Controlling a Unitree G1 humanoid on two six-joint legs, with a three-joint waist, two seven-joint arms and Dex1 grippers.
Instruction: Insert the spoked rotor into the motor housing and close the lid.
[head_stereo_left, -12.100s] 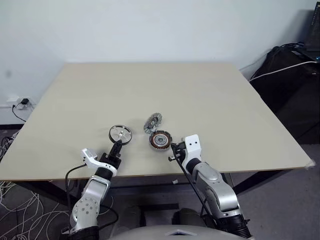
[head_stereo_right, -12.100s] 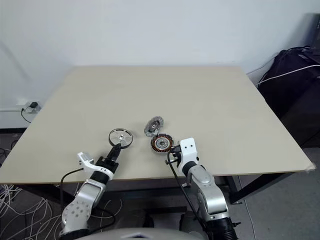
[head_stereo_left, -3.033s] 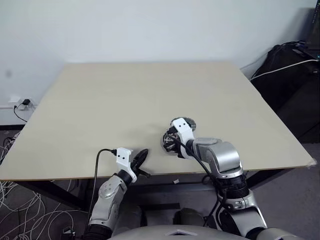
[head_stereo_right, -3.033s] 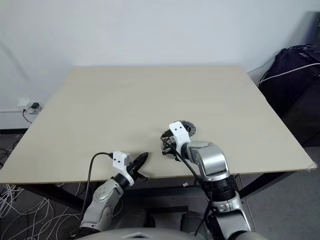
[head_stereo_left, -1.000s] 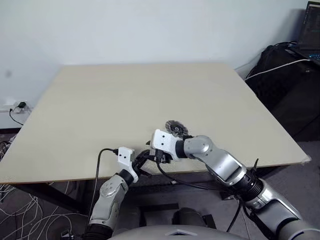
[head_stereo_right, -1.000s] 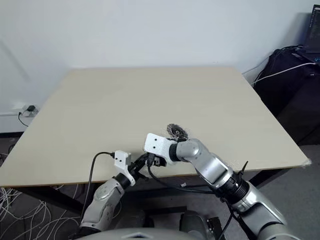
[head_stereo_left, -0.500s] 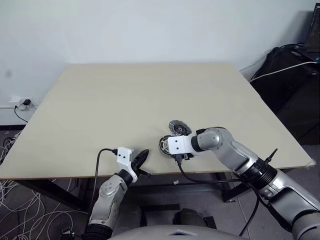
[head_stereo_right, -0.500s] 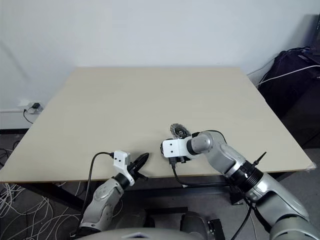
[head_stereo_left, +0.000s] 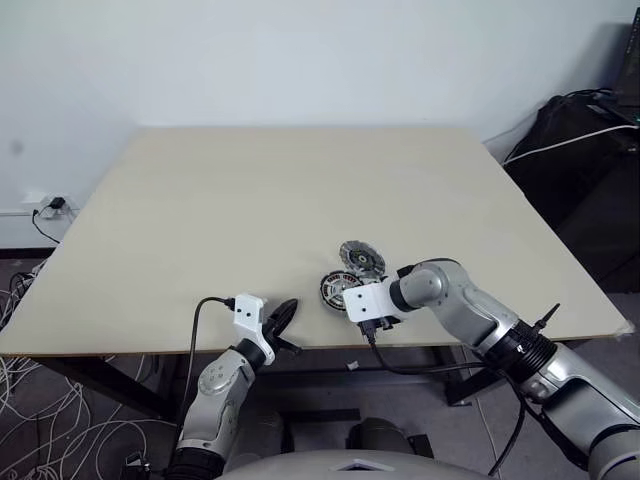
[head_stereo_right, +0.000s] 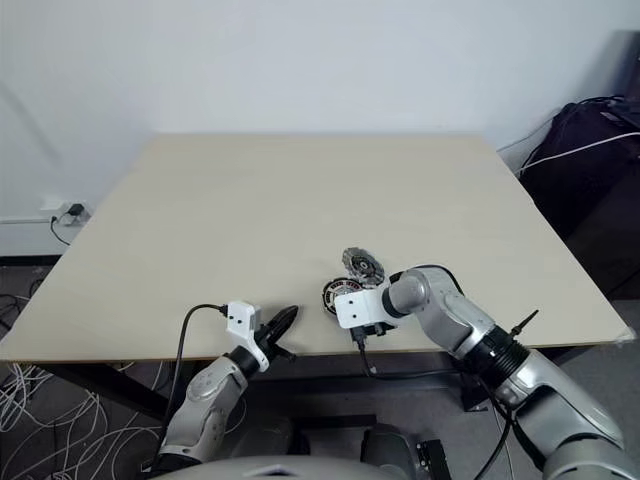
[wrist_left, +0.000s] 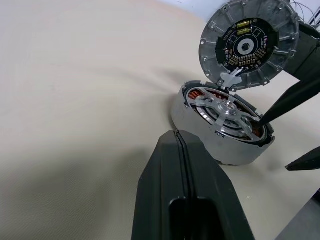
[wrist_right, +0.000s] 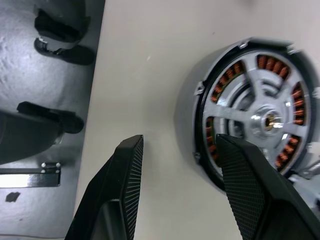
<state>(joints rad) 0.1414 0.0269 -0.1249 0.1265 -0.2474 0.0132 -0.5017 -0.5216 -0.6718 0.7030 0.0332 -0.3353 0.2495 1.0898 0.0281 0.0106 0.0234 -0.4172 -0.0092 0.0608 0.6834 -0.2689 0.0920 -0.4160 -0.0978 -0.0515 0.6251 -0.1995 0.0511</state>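
We note the spoked rotor (wrist_right: 262, 120) already seated inside the motor housing (wrist_left: 220, 131), its silver spokes lying over the ring of copper windings, on the table (head_stereo_left: 250, 200) near the front edge. The lid (wrist_left: 250, 44) is not yet closed: it stands tilted on edge just behind the housing, its inner face with the dark circuit board turned toward the left wrist camera, its lower rim touching or almost touching the housing's far rim. The right claw (wrist_right: 180, 190) points steeply down at the near side of the housing, fingers spread; one finger overlaps the housing's rim in the right wrist view, the other is over bare table beside it, and nothing is pinched between them. The left claw (wrist_left: 182, 195) is pressed together and empty, aimed roughly level at the housing from the front-left, and well apart from it. Judgement: the rotor step looks done; what remains is tipping the lid down onto the housing. The relation that matters is that the lid stands at the housing's back-right, on the right arm's own side, so the right arm, clearly the nearer one, can reach it directly without crossing the housing. Risk: nudging the housing and letting the leaning lid fall off-centre.
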